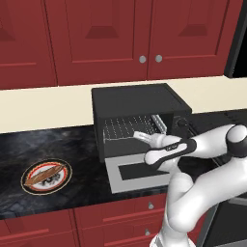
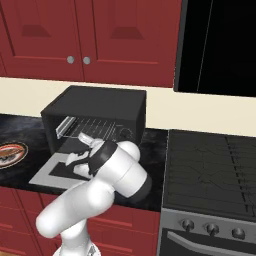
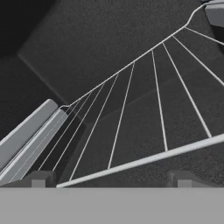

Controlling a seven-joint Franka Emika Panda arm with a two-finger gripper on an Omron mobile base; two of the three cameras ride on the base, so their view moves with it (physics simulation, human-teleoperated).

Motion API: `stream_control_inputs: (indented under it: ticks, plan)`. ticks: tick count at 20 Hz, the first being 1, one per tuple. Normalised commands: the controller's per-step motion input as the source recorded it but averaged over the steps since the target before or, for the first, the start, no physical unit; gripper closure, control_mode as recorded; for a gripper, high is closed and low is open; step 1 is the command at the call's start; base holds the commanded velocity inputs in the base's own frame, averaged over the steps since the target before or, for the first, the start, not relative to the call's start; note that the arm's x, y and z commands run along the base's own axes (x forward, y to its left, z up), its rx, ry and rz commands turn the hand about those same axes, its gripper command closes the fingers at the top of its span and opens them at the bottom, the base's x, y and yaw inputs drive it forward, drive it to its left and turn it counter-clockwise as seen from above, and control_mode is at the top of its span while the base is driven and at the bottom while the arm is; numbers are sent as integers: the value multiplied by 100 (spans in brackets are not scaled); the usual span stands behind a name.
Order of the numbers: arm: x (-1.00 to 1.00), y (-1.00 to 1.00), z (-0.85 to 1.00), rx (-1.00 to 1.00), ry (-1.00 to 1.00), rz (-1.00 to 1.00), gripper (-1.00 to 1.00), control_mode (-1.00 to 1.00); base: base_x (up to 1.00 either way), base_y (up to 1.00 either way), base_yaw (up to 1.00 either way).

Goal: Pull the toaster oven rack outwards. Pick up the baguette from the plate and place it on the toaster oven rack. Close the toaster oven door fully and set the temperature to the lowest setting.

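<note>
At the mouth of the toaster oven [image 1: 137,118], the gripper [image 3: 111,178] stands spread wide and empty, its fingertips just short of the front bar of the toaster oven rack [image 3: 144,113], which runs crosswise just beyond them; the wires stretch away into the cavity beyond.

Plate [image 2: 9,153] cut by frame edge

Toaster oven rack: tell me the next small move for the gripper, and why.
Probably ease the open gripper a touch forward and close on the front bar of the toaster oven rack. In the hand view that bar crosses just above the fingertips, and the toaster oven door lies folded down, so nothing blocks a pull outwards.
</note>
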Motion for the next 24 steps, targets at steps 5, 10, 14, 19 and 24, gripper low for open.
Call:
stream_control_inputs:
  ticks: [5,10,14,19,24]
  plan:
    - [5,13,10,0,0,-6,-100,-100,0,0,0]
    - [11,13,3,0,0,-4,-100,-100,0,0,0]
    - [29,5,0,0,1,-6,-100,-100,0,0,0]
    - [50,11,0,0,5,-11,100,-100,0,0,0]
    - [14,0,0,0,1,-2,100,-100,0,0,0]
